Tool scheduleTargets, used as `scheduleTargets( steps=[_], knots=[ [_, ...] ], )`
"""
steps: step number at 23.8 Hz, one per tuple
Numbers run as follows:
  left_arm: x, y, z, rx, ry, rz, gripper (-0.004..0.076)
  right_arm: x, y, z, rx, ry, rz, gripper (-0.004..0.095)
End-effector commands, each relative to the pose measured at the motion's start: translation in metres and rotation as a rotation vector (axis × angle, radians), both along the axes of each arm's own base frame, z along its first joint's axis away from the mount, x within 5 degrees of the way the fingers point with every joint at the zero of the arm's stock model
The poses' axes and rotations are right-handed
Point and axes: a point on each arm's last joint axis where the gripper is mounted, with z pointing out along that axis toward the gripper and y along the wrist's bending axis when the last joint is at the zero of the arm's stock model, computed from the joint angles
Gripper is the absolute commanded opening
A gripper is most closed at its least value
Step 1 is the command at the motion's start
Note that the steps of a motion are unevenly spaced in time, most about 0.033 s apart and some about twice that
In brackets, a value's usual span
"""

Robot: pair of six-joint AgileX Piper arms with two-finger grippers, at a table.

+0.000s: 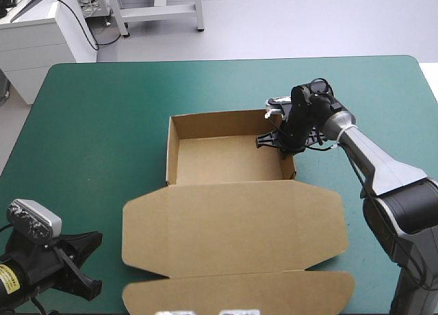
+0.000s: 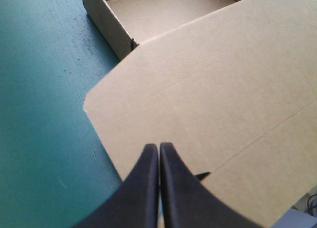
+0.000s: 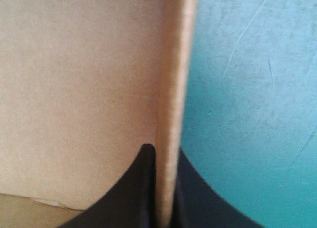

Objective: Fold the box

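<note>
Sitting in the middle of the teal-green table (image 1: 102, 123), the box (image 1: 226, 161) is an open tray, with its lid lying flat toward the near edge. The right gripper (image 3: 163, 148) pinches the tray's right wall, one black finger inside and one outside. The left gripper (image 2: 158, 146) is pressed together, near the lid's left edge. Thin scratches mark the cover.

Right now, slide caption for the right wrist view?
Right gripper shut on a raised side wall of the box, one black finger inside, one outside over the teal-green cover.
</note>
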Motion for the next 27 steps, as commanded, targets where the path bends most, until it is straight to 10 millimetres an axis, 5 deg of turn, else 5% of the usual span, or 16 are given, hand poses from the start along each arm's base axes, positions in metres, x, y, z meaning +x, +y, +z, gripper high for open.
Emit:
scheduleTargets(
  steps=[1, 5, 7, 9, 19, 27],
  knots=[
    [0.0, -0.002, 0.009, -0.039, -0.039, -0.01, -0.0008, -0.008, -0.004, 0.034, 0.026, -0.087, 0.012, -0.0019],
    [-0.001, -0.001, 0.007, -0.026, -0.022, -0.011, -0.0008, -0.011, -0.039, 0.083, -0.025, -0.256, 0.011, -0.0019],
    [-0.001, -0.001, 0.007, -0.025, -0.02, -0.012, -0.0008, -0.01, -0.083, 0.115, -0.053, -0.355, -0.082, -0.0019],
    [-0.001, -0.001, 0.007, -0.025, -0.016, -0.013, -0.0008, -0.01, -0.157, 0.138, -0.083, -0.422, -0.231, -0.0019],
    [-0.002, -0.001, 0.007, -0.022, -0.01, -0.014, -0.0008, -0.027, -0.302, 0.122, -0.157, -0.381, -0.541, -0.0019],
    [-0.001, -0.001, 0.007, -0.023, -0.012, -0.014, -0.0008, -0.028, -0.343, 0.098, -0.171, -0.335, -0.634, 0.007]
  ],
)
